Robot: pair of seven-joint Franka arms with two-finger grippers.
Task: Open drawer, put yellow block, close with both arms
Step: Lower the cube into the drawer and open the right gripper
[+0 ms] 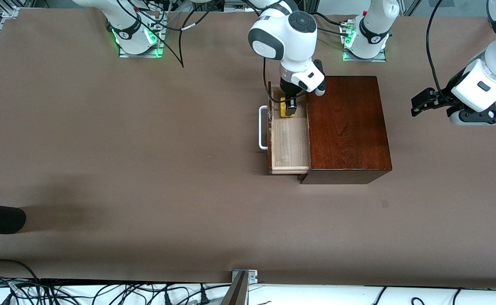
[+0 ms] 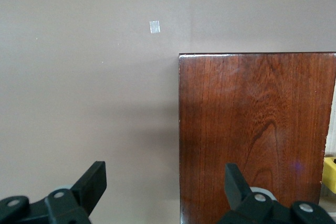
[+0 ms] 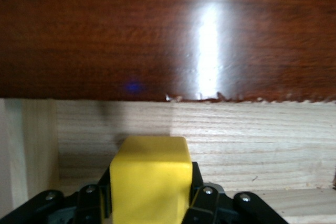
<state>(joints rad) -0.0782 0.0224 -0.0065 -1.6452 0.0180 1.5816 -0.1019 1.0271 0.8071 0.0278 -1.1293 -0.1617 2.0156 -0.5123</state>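
A: Where is the block [image 1: 284, 108]?

B: Between the fingers of the right gripper [image 1: 289, 109], which are closed on its sides. The gripper reaches down into the open drawer [image 1: 289, 142], at the end farthest from the front camera.

A: Does the block touch the drawer floor?

B: Hard to say. In the right wrist view the block [image 3: 151, 179] is cut off at its lower part and the fingers [image 3: 202, 195] cover its flanks — only pale wood and the box's [image 3: 168, 32] dark front show past it.

A: And the handle [image 1: 263, 127]?

B: White, on the drawer's front, toward the right arm's end of the table; nothing touches it.

A: The left arm?

B: It waits. The left gripper [image 1: 426, 103] hangs over bare table [image 1: 146, 169] just off the box [image 1: 347, 125], fingers spread wide. Its wrist view shows both fingertips [image 2: 93, 179], the box top [image 2: 252, 129] under one — and a yellow sliver [image 2: 329, 174] at the picture's edge, mostly cut off.
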